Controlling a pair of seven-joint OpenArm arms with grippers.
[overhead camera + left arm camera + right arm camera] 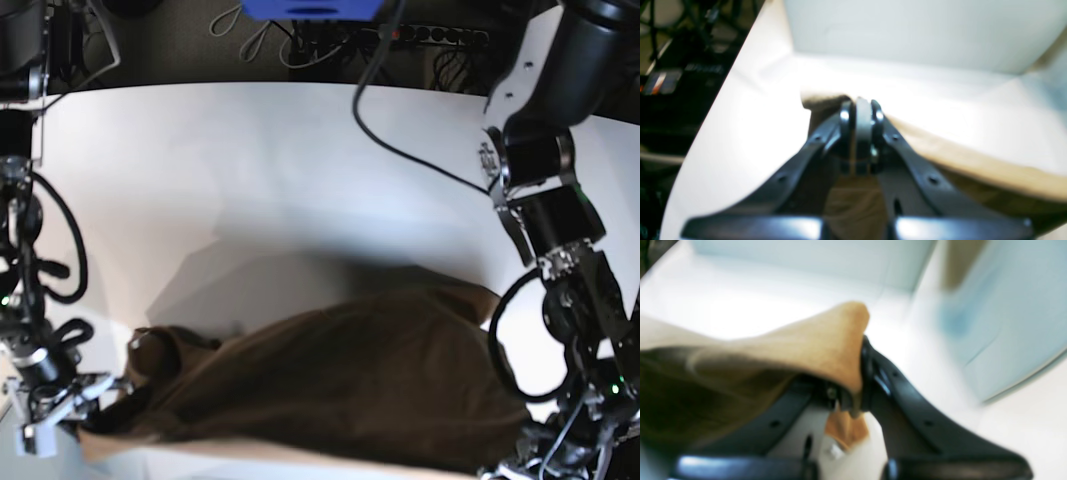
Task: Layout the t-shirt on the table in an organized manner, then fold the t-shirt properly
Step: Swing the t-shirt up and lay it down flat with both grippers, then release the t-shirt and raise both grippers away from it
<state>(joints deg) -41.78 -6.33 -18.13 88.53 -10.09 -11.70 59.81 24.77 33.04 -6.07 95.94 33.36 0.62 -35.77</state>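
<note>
The brown t-shirt (350,380) hangs in a wide sheet over the near part of the white table (250,170), its near edge raised and stretched between both arms. In the left wrist view my left gripper (860,111) is shut on the t-shirt (973,166), with the hem running off to the right. In the right wrist view my right gripper (857,373) is shut on a bunched corner of the t-shirt (806,340), which drapes to the left. The base view shows the right gripper (105,395) at the lower left. The left arm (555,220) comes down on the right.
Beyond the table's far edge lie black cables and a power strip (430,35), and a blue object (310,8). A black cable (400,150) trails over the table to the left arm. Dark floor clutter (680,76) lies past the table edge.
</note>
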